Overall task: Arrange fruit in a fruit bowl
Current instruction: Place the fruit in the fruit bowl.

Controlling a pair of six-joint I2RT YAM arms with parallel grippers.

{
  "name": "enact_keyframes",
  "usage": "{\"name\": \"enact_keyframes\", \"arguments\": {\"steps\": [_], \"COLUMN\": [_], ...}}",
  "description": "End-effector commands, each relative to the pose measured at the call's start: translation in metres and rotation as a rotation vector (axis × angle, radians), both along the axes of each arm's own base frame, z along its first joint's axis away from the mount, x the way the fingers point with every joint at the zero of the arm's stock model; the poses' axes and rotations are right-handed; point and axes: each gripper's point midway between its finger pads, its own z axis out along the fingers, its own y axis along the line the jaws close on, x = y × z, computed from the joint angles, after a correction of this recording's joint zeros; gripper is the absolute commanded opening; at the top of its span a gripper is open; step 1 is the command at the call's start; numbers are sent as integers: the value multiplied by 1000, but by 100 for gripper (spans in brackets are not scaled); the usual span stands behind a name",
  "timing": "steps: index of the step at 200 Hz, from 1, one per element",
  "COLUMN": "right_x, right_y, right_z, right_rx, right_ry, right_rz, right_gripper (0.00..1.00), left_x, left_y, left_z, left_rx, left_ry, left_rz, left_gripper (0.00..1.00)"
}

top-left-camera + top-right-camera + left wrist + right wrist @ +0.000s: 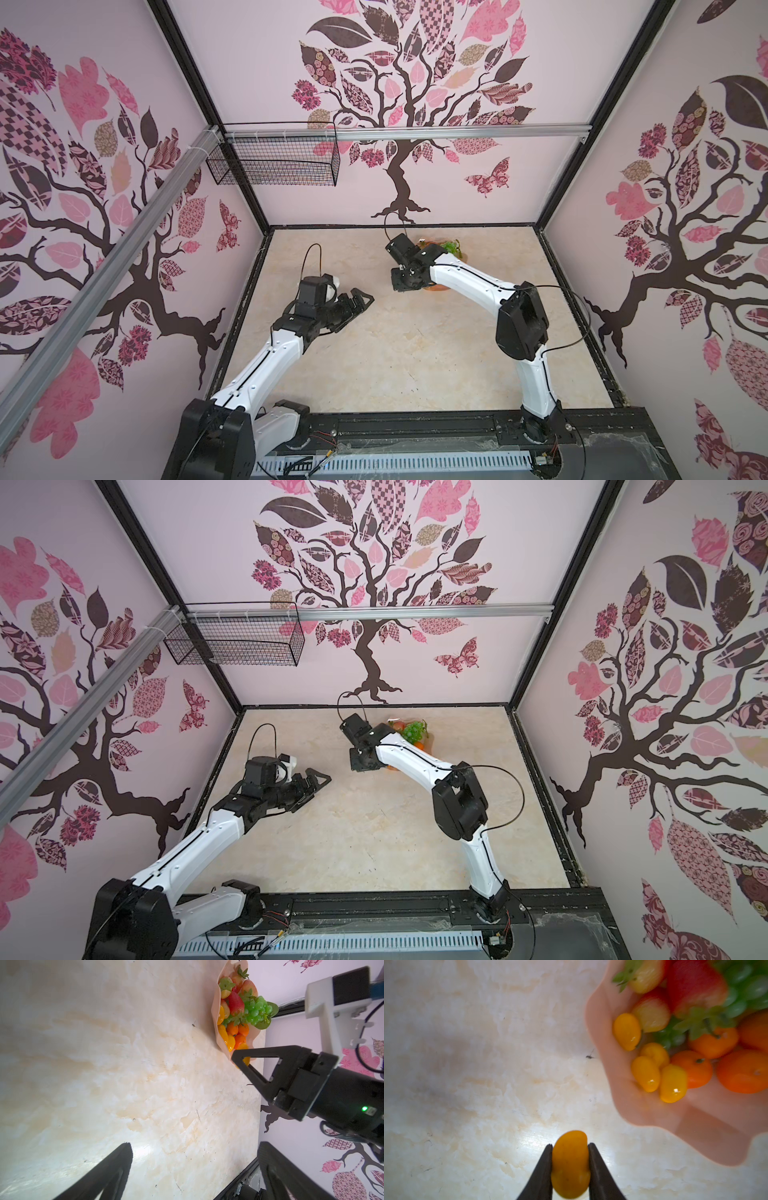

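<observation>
Reaching far across the table (395,353) in both top views, the right arm (469,274) covers nearly everything there but the grapes (414,730). From the left wrist, the left gripper (195,1144) gapes empty over bare table, well apart from the bowl (216,1001). From the right wrist, the right gripper (570,1145) pinches a yellow tomato (570,1167) beside the bowl, where strawberries (695,987), tangerines (745,1072) and more tomatoes (672,1084) lie.

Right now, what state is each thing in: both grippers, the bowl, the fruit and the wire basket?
Right gripper: shut on the yellow tomato, beside the bowl.
Yellow tomato: held, not yet in the bowl.
Left gripper: open, empty.
Bowl: upright, partly filled.
Other fruit: piled in the bowl.
Wire basket: hanging, nothing seen inside.
</observation>
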Motion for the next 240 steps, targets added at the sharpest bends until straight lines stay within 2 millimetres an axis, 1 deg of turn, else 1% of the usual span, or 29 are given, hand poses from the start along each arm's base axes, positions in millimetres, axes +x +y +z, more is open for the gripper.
{"name": "enact_keyframes", "arguments": {"steps": [1, 39, 65, 87, 124, 153, 168, 197, 213, 240], "right_x": [7, 27, 37, 43, 52, 58, 57, 58, 58, 59], "right_y": [-22, -37, -39, -39, -41, -42, -42, -44, -44, -44], "right_z": [8, -2, -13, -24, -40, -47, -52, -59, -62, -62], "right_rx": [-15, -18, -24, -33, -44, -48, -52, -61, -64, -63], "right_ry": [-6, 5, 24, 41, 65, 73, 86, 97, 103, 101], "right_rz": [-27, -57, -62, -64, -77, -83, -78, -84, -86, -86], "right_gripper": [28, 28, 28, 29, 29, 29, 29, 31, 33, 35], "left_x": [25, 42, 50, 52, 53, 51, 50, 50, 49, 49], "left_y": [-10, -26, -36, -41, -41, -41, -40, -40, -39, -38], "left_z": [25, 25, 25, 24, 21, 20, 19, 18, 20, 23], "left_rx": [-5, 16, 19, 24, 30, 36, 37, 37, 39, 49], "left_ry": [-97, -99, -97, -98, -92, -91, -89, -86, -97, -104], "left_rz": [3, -33, -50, -62, -60, -63, -63, -60, -59, -61], "left_gripper": [98, 98, 98, 98, 98, 98, 98, 98, 98, 98]}}
